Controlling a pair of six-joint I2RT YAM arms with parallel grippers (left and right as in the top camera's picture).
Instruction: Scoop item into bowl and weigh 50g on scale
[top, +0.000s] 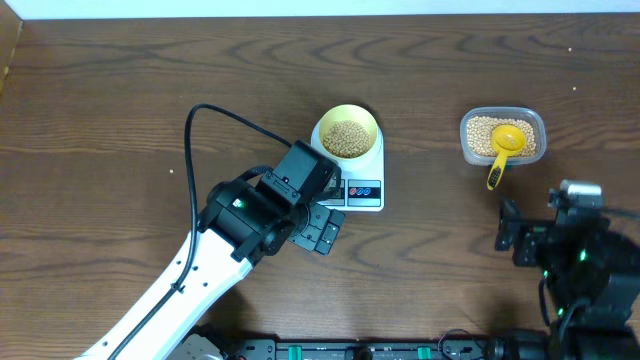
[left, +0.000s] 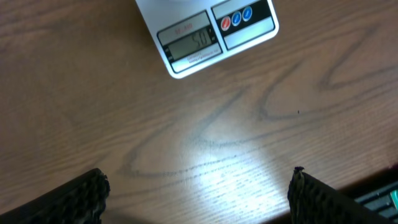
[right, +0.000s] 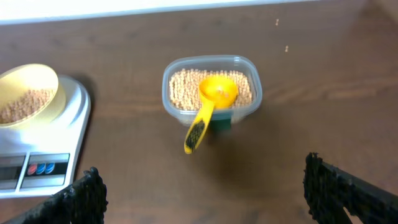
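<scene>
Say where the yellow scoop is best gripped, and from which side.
Probably its handle, from the side of the right gripper: it juts out over the near rim of the tub, clear of the beans, while the cup lies inside. Pinch across its narrow width.

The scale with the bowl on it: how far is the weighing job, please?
Done, it seems: the bowl holds beans and sits on the scale, whose display appears to read 50. The scoop lies in the tub. In hand: nothing; the left gripper and right gripper are open and empty. Remaining: apparently nothing.
</scene>
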